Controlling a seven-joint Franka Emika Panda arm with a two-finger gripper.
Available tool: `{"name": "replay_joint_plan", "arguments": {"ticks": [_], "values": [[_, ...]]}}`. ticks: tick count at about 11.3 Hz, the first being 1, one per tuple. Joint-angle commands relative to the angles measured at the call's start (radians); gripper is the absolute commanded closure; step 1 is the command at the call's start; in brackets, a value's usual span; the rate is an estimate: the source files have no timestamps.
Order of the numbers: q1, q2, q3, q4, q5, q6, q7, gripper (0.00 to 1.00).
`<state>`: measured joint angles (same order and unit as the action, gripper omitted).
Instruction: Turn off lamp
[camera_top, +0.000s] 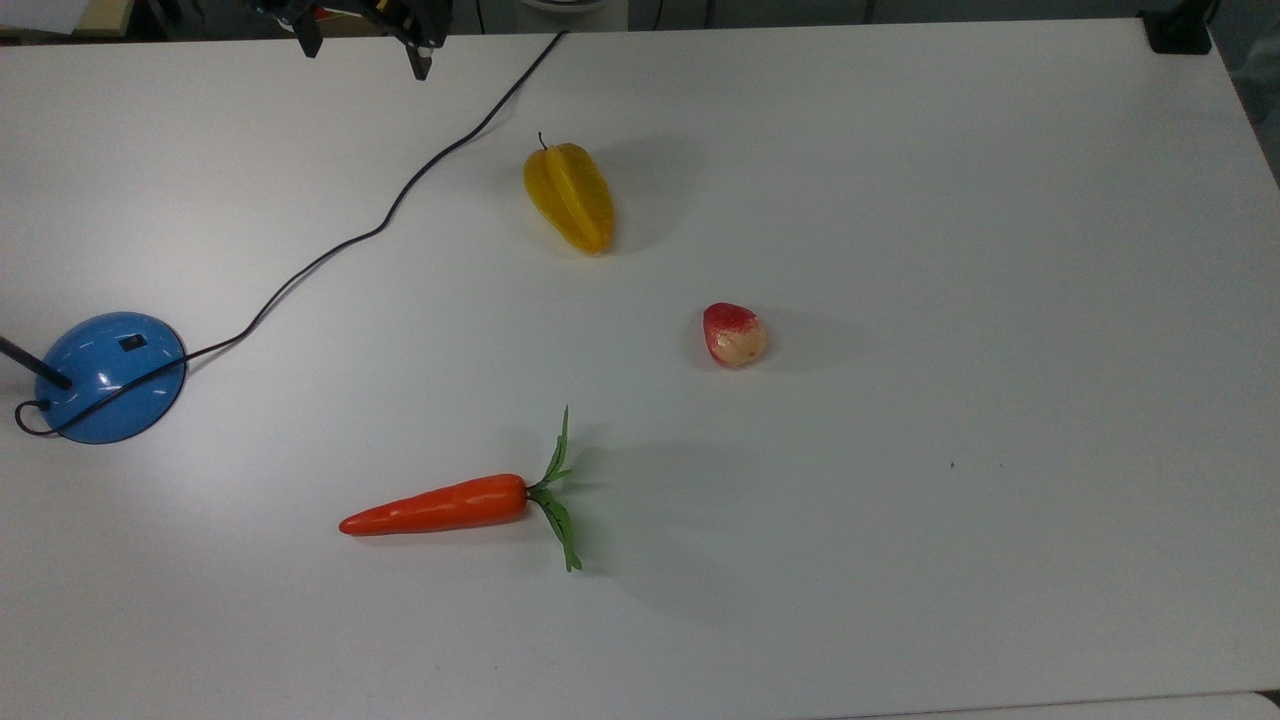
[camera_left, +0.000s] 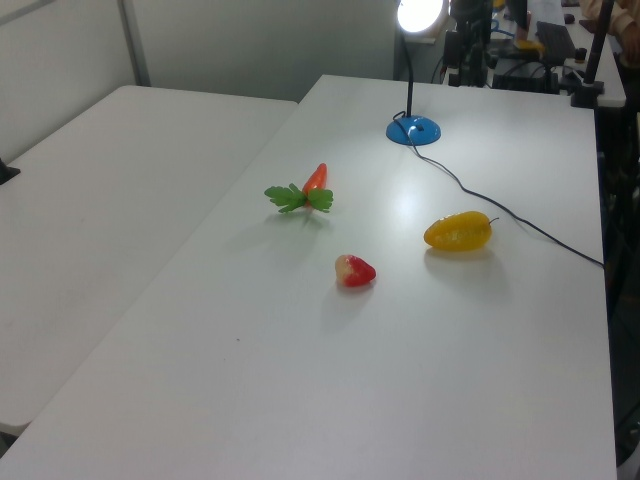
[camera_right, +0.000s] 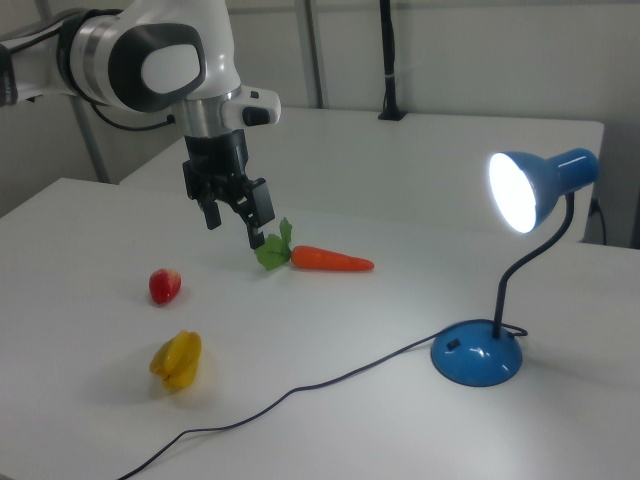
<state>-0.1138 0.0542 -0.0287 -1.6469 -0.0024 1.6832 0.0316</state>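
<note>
The gripper (camera_right: 233, 222) hangs above the table (camera_top: 900, 200) with fingers spread, holding nothing. Well apart, at the top view's left edge, the lamp (camera_right: 477, 353) sits lit (switch apparently untouched), its cord (camera_top: 330, 255) trailing past a starfruit (camera_top: 569, 196).

A wide white table (camera_top: 900, 560) — slightly glossy, unevenly lit — with a second white table (camera_left: 90, 200) just beside it in the left view. Pale wall panels (camera_right: 470, 50) behind; a dark post (camera_right: 387, 60) stands there.
</note>
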Motion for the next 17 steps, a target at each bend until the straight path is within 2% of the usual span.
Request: {"name": "replay_joint_plan", "arguments": {"ticks": [1,9,10,11,12,13,14,17], "values": [[0.006,-0.014,-0.008,0.004,0.006,-0.005,-0.024,0.0],[0.006,-0.036,-0.008,-0.007,0.006,0.001,-0.028,0.0],[0.006,-0.036,-0.008,-0.007,0.006,0.006,-0.028,0.1],[0.008,-0.036,-0.008,-0.01,0.004,0.006,-0.03,0.32],[0.008,-0.037,-0.007,-0.017,0.005,0.006,-0.033,0.65],[0.008,-0.037,-0.008,-0.017,0.006,0.006,-0.033,0.94],[0.008,-0.037,-0.008,-0.017,0.006,0.007,-0.035,1.0],[0.008,-0.034,-0.008,-0.017,0.006,0.009,-0.033,1.0]]}}
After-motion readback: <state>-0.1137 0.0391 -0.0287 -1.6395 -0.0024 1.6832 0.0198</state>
